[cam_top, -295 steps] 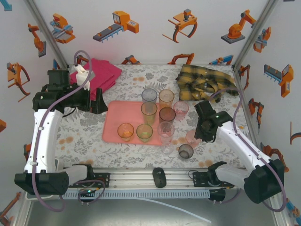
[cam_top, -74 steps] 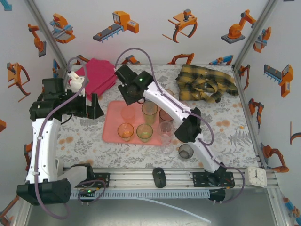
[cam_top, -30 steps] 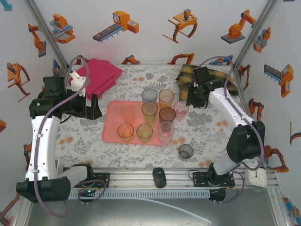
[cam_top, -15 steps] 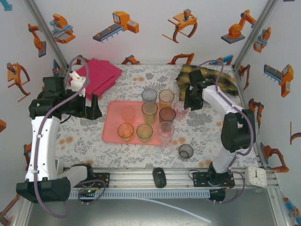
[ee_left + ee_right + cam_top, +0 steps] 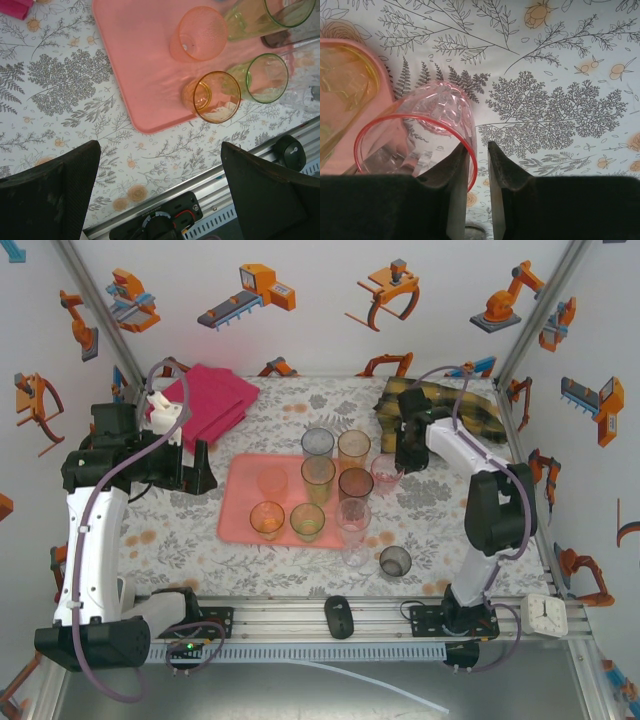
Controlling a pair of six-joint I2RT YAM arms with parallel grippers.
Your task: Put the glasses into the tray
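Observation:
The salmon tray lies mid-table with several glasses on it: a pink-orange one, an amber one and a green one among them. A pink glass stands on the table just off the tray's right edge. My right gripper is at its rim. In the right wrist view, one finger is inside the pink glass and the other outside. The right gripper is open, a narrow gap still beside the wall. A smoky dark glass stands near the front. My left gripper hangs wide open left of the tray.
A folded magenta cloth lies at the back left and a yellow plaid shirt at the back right, behind the right arm. A black computer mouse sits on the front rail. Printed walls close in both sides.
The right gripper has come from the front right to the pink glass, and its jaws have narrowed around the rim. The left arm has moved only slightly.

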